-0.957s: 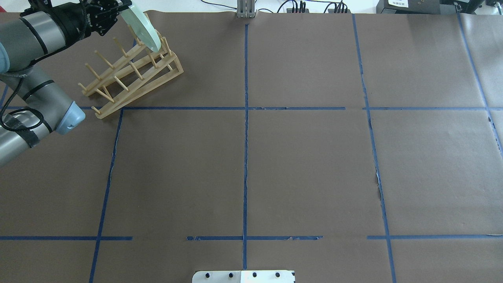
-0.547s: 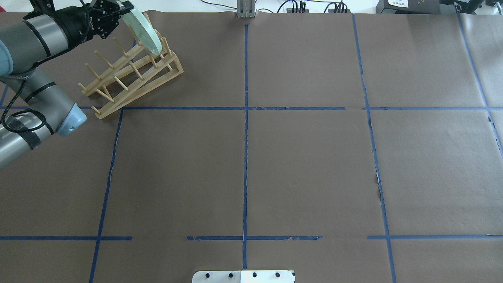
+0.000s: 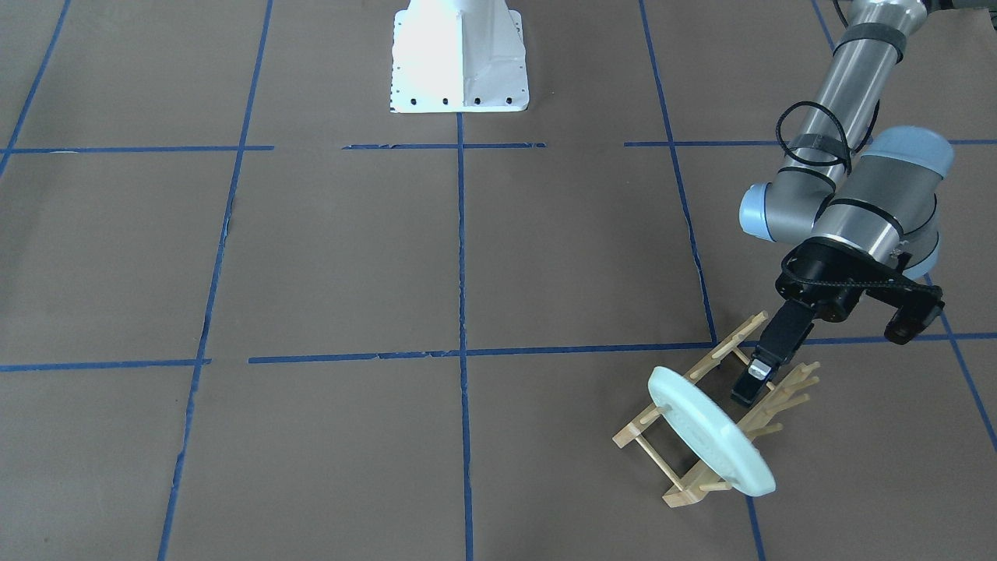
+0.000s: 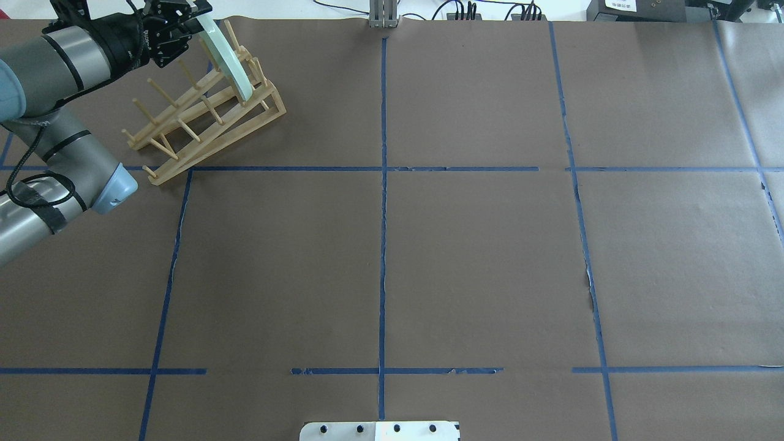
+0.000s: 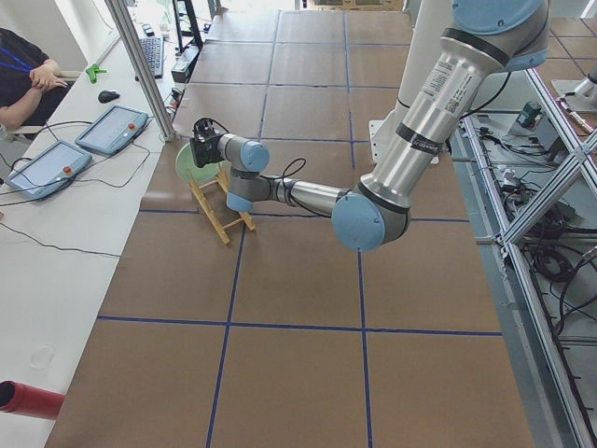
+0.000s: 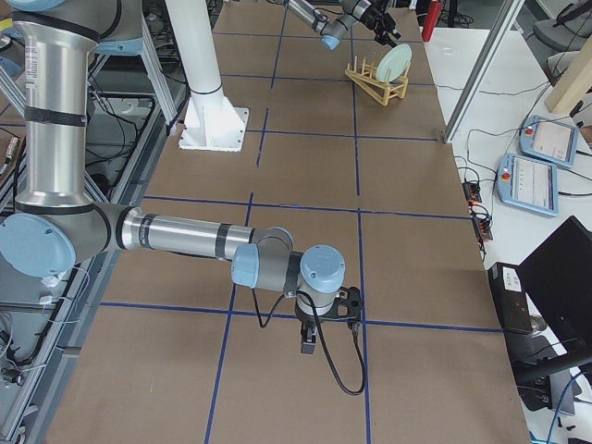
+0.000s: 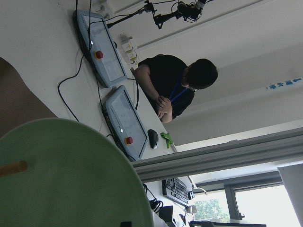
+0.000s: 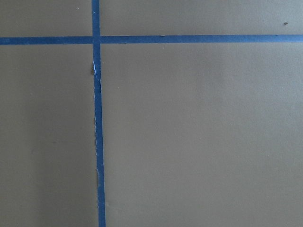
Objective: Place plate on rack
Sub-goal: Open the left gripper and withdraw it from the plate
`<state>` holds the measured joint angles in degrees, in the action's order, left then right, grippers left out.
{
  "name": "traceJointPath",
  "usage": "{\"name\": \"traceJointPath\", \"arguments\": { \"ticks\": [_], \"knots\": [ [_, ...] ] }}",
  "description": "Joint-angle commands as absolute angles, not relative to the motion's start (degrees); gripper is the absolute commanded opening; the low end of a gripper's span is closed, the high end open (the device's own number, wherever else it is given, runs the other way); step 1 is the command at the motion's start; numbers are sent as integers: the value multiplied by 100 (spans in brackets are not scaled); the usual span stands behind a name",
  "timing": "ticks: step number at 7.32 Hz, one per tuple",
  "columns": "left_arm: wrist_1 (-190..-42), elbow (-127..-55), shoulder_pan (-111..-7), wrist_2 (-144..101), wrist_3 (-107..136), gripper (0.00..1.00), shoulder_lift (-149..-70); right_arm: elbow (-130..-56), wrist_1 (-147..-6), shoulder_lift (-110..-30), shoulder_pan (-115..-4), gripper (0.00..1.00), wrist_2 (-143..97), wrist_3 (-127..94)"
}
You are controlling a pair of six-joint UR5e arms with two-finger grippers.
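The pale mint-green plate point(image 3: 709, 436) stands on edge, leaning, between the pegs at the far end of the light wooden rack point(image 3: 685, 487). In the overhead view the plate point(image 4: 228, 61) crosses both rails of the rack point(image 4: 208, 131). My left gripper point(image 3: 744, 393) sits at the plate's upper rim and is opening to let it go; it also shows in the overhead view point(image 4: 195, 13). The left wrist view shows, at its lower left, the plate's face point(image 7: 61, 179) with one peg in front. My right gripper point(image 6: 308, 347) hangs low over bare table, far from the rack; I cannot tell its state.
The rack stands in the far left corner of the brown paper table, near its edge. A metal post point(image 4: 384, 15) stands at the far edge. The white robot base point(image 3: 458, 58) is on the robot's side. An operator point(image 5: 28, 75) and tablets point(image 5: 112, 129) are beyond the table.
My left gripper has lowered the plate into the rack. The plate now stands lower and more upright between the pegs. The rack has not moved.
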<state>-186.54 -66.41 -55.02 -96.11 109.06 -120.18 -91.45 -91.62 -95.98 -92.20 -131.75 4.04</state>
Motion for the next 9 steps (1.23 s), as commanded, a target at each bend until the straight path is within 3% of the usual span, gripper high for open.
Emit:
{"name": "traceJointPath", "arguments": {
  "ticks": [1, 3, 5, 9],
  "knots": [
    [-18572, -6671, -5511, -9624, 10716, 100, -12006, -9149, -9158, -9598, -9220, 100, -13175, 404],
    [-17592, -7046, -5598, -9798, 9830, 100, -11962, -9141, -9158, -9598, -9220, 100, -13175, 404],
    [-15724, -7879, -5887, -10457, 8304, 100, -11813, -9141, -9158, -9598, -9220, 100, -13175, 404],
    [-13753, -10014, -6748, -11625, 5449, 100, -10207, -9149, -9158, -9598, -9220, 100, -13175, 396]
  ]
}}
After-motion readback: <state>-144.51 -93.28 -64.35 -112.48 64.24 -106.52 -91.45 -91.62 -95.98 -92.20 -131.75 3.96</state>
